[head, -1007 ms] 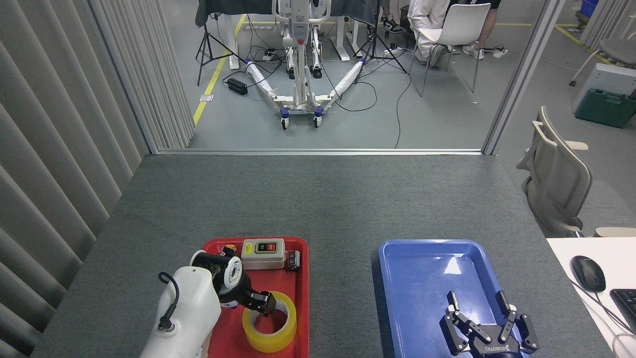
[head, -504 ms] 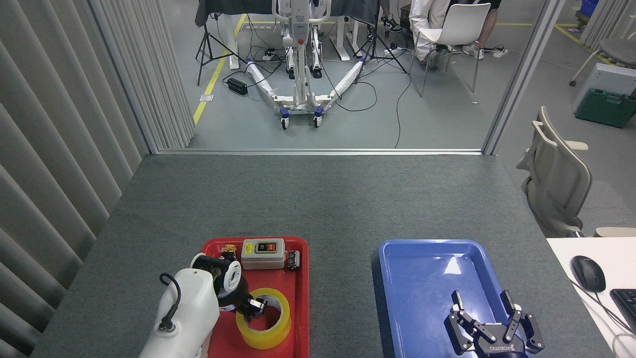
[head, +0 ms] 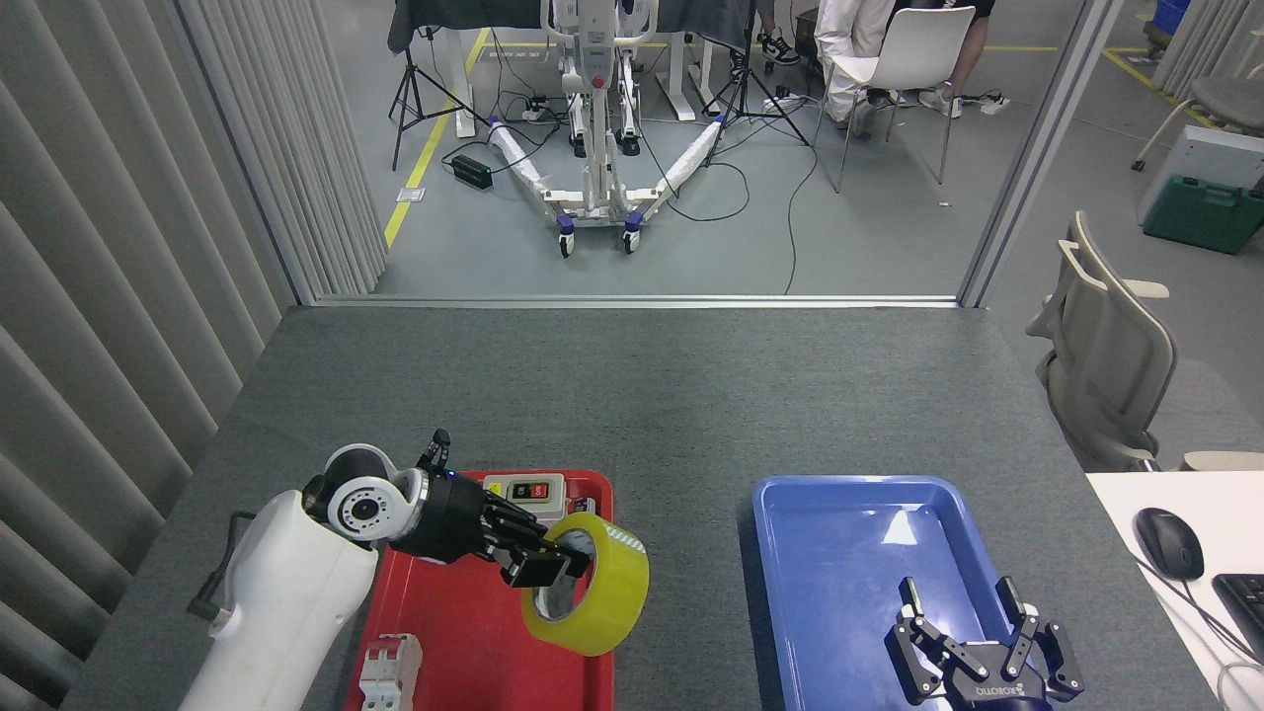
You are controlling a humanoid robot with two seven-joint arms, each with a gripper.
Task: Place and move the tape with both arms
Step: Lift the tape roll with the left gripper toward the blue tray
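Carrying the tape [head: 590, 585], clamped by the left tool [head: 538, 570], level toward the spread, empty right tool [head: 973, 647] avoids slipping.

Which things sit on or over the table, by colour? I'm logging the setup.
Red: 1, the red tray
Blue: 1, the blue tray
Yellow: 1, the tape
Grey: 1, the switch box
White: 1, the breaker
Black: 1, the small part beside the switch box
Total: at least 6
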